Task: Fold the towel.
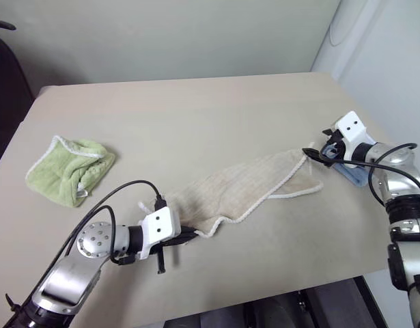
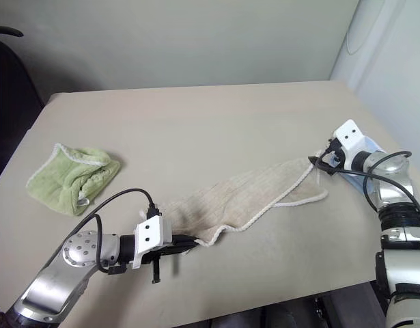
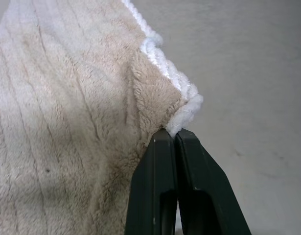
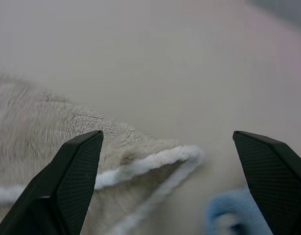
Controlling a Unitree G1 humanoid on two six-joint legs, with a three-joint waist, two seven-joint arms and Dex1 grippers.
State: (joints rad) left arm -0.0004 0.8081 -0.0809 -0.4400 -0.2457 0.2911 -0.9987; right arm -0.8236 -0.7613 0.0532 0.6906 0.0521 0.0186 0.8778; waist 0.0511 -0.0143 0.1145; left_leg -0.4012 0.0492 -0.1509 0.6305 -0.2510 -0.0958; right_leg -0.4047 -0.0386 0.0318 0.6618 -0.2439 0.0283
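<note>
Left pincer (image 3: 175,134) clamped on towel (image 1: 244,191) corner | right pincer (image 4: 167,142) spread wide, empty | I judge cloth soft, limp: grip white-edged far corner.

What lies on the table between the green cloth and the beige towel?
Nothing: bare tabletop separates the green cloth from the beige towel, as both head views show. The left pincer grips the towel's near corner further along.

1. The towel (image 1: 244,191), beige terry with a white stitched edge, lies stretched in a long rumpled band across the table (image 1: 196,116).
2. One end is bunched near the table's front edge; the other reaches toward its right side.
</note>
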